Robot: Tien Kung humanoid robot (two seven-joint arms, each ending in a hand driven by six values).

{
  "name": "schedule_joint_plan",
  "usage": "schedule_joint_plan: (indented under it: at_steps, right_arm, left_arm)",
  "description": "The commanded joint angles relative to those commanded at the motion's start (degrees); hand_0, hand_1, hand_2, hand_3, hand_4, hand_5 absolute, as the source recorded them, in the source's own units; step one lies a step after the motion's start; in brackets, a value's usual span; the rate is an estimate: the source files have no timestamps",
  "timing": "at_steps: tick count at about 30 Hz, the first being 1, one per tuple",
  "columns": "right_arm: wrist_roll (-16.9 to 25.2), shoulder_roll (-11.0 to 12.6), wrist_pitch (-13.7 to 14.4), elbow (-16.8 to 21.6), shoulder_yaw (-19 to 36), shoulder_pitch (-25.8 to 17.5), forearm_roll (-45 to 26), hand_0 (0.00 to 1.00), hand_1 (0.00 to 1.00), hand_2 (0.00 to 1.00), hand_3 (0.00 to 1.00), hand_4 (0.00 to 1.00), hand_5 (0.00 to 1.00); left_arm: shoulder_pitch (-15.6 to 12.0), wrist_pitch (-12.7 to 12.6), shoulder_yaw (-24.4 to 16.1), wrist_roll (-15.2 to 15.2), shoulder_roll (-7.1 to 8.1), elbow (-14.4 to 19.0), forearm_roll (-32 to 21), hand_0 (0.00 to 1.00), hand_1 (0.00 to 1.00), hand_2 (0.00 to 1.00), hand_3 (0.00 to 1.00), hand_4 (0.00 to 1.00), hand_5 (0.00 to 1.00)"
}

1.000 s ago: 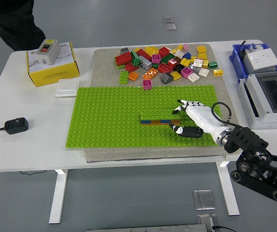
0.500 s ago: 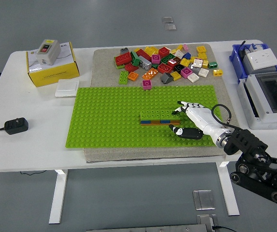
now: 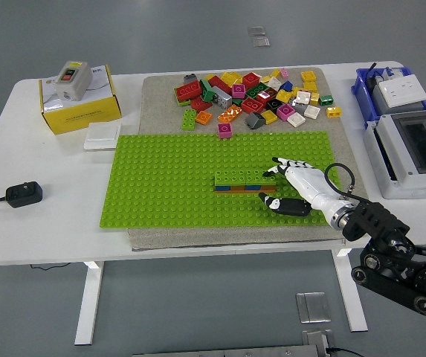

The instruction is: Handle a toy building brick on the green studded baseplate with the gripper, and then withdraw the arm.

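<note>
The right hand (image 3: 296, 186) hovers over the green baseplate (image 3: 168, 178), fingers (image 3: 279, 161) spread and empty, fingertips just beside the stacked brick row (image 3: 241, 181).

**Even overhead light, sharp frame, soft shadows**

I am seeing bright, flat lighting coming from above. The white table (image 3: 64, 230) is reading clean, not blowing out. Shadows are staying soft: a thin one is sitting under my right hand (image 3: 291, 186) on the green baseplate (image 3: 168, 178), and a faint one is hugging the yellow box (image 3: 79, 104). The table is casting a diffuse shadow on the grey floor (image 3: 198, 312). Mild glare is showing on glossy bricks in the brick pile (image 3: 253, 97) and on the white shell of my hand. Focus is holding sharp across the frame; no motion blur is showing. Table edges are bowing slightly toward the corners.
</note>
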State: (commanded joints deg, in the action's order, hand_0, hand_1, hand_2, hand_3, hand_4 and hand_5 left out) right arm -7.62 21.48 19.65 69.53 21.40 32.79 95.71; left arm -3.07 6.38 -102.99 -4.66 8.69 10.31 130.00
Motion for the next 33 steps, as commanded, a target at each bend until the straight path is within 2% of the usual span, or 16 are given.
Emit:
schedule_joint_plan:
  at_steps: [13, 21, 26, 33]
  right_arm:
    - [0.67, -0.01, 0.17, 0.28, 0.13, -0.11, -0.96, 0.994, 0.98, 0.998, 0.726, 0.667, 0.684]
    - [2.88, 1.03, -0.5, 1.84, 3.37, 0.71, -3.61, 0.994, 0.979, 0.998, 0.726, 0.667, 0.684]
    - [3.98, 1.69, -0.89, 3.07, 4.83, 0.9, -6.43, 0.994, 0.98, 0.998, 0.728, 0.665, 0.685]
    - [4.2, 2.42, -0.92, 5.14, 7.27, 0.24, -7.35, 0.994, 0.979, 0.998, 0.734, 0.665, 0.684]
  left_arm:
    - [-0.1, 0.01, -1.0, -0.1, -0.04, 0.0, 0.0, 0.65, 0.639, 0.465, 0.569, 0.166, 0.767]
    - [-0.13, 0.06, -0.55, -0.21, -0.12, 0.0, 0.0, 0.651, 0.639, 0.465, 0.569, 0.167, 0.768]
    - [-0.24, 0.03, 0.38, -0.15, 0.48, 0.0, -0.07, 0.651, 0.639, 0.465, 0.569, 0.168, 0.768]
    - [-0.71, 0.01, -1.17, -0.17, 0.75, 0.0, 0.0, 0.651, 0.639, 0.467, 0.569, 0.169, 0.768]
